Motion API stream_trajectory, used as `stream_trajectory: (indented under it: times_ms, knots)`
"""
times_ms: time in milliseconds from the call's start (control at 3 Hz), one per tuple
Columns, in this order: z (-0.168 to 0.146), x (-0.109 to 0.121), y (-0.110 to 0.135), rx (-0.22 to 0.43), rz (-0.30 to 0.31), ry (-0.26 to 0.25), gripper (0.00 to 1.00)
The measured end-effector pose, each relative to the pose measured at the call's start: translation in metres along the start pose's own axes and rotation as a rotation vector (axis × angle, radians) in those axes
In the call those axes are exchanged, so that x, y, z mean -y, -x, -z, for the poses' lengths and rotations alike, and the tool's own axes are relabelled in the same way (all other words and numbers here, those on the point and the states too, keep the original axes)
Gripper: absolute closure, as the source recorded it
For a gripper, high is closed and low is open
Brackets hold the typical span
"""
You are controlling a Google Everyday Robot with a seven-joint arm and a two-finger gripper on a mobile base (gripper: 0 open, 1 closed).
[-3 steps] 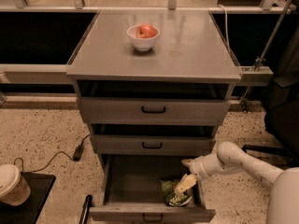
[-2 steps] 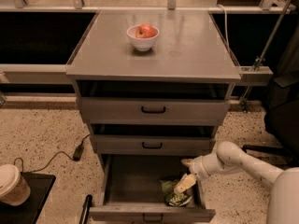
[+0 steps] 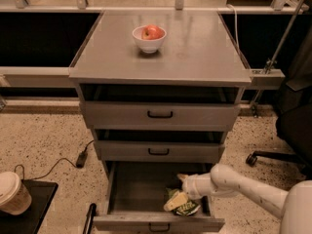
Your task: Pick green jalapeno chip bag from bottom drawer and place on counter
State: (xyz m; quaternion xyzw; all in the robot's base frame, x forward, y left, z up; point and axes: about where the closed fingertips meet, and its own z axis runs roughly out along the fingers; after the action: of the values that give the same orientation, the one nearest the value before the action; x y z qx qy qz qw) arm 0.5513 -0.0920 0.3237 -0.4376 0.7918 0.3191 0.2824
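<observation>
gripper (image 3: 176, 195): in the bottom drawer (image 3: 136, 189), hiding part of the green jalapeno chip bag (image 3: 187, 208)
bag lettering: too small to read
drawer front, below gripper: cut by lower edge

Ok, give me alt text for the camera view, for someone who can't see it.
A white robot arm reaches into the open bottom drawer, its gripper at the green jalapeno chip bag near the front right. Above, a white bowl holding an apple sits on the counter.
</observation>
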Motion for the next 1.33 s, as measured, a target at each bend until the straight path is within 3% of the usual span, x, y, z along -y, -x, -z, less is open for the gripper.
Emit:
stream_trajectory:
  times_ms: [333,667,1000,1333]
  knots:
    - [-0.004,0.016,0.006,0.017,0.0,-0.07,0.0]
    - [-0.004,0.016,0.006,0.017,0.0,-0.07,0.0]
    - [0.005,0.034,-0.022,-0.062,-0.005,-0.13,0.0]
    - [0.023,0.054,-0.075,-0.06,-0.01,-0.201,0.0]
